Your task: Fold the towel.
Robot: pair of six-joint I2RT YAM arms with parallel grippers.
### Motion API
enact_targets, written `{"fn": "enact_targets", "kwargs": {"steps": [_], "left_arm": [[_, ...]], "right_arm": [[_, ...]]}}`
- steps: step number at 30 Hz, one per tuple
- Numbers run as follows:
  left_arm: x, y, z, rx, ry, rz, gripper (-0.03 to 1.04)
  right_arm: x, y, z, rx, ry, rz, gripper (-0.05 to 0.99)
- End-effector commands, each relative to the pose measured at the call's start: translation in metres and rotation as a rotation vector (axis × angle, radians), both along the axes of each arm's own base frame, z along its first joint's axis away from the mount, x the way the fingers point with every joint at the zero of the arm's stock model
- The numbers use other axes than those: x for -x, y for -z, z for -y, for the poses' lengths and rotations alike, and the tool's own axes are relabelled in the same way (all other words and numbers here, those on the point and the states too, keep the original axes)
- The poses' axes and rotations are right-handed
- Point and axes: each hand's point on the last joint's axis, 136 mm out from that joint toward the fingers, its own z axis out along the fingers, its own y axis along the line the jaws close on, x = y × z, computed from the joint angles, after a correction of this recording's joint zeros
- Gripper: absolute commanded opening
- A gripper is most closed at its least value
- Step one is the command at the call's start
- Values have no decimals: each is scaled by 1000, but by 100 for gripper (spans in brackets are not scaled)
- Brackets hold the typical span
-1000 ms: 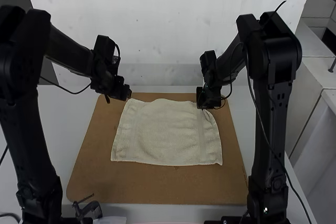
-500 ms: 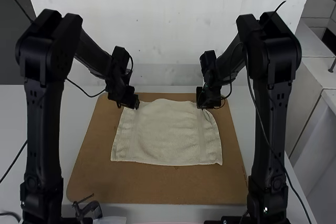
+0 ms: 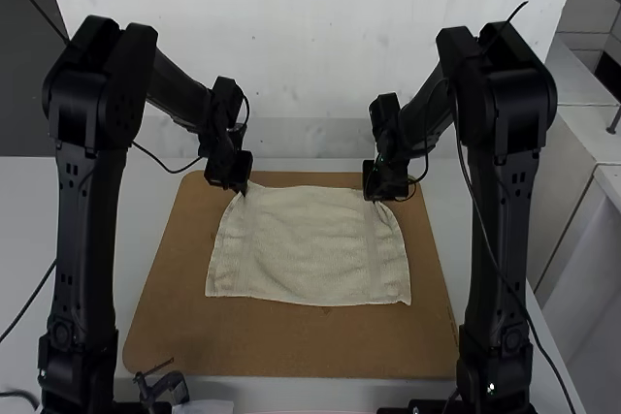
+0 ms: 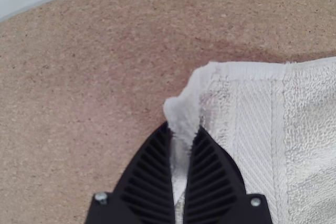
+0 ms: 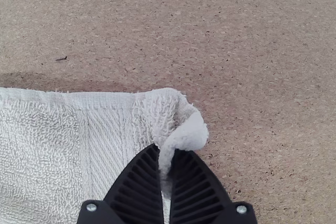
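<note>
In the high view, the cream towel (image 3: 309, 244) lies spread on the brown board, its far edge between the two grippers. My left gripper (image 3: 240, 189) is at its far left corner and my right gripper (image 3: 375, 200) at its far right corner. The left wrist view has the left gripper (image 4: 181, 135) shut on a pinched fold of the towel's corner (image 4: 252, 129). A curled corner of the towel (image 5: 105, 129) is likewise pinched by the right gripper (image 5: 167, 156) in the right wrist view.
The brown board (image 3: 291, 346) lies on a white table (image 3: 87, 239), with a pale wall behind. A small dark clamp-like item (image 3: 167, 388) is at the near left edge.
The left arm has swung inward to the towel's far left corner, then shifted slightly back left, and its gripper has taken hold there. The right arm has kept still.
</note>
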Motion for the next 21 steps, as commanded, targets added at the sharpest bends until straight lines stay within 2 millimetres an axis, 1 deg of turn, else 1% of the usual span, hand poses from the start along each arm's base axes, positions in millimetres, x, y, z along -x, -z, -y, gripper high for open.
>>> {"fn": "enact_targets", "kwargs": {"steps": [1,2,6,9,11,14,16,18,21], "left_arm": [[9,-12,-1,29,-14,-16,1],[7,-20,-2,34,-17,-3,1],[0,-55,-4,60,-37,66,1],[-2,-77,-4,76,-46,107,1],[-1,-88,-5,84,-49,124,1],[2,-100,-4,98,-59,145,1],[4,-114,-2,111,-60,170,1],[9,-121,-1,115,-55,183,1],[11,-131,4,121,-46,213,1]], "right_arm": [[-3,10,39,75,99,6,2],[-8,0,38,67,101,30,2],[-22,-28,34,41,105,116,2],[-29,-46,32,23,109,171,2],[-32,-58,31,9,111,204,2],[-39,-81,26,-20,108,298,2],[-41,-95,25,-36,109,350,2],[-41,-107,24,-52,111,388,2],[-39,-119,22,-68,109,436,2]]}}
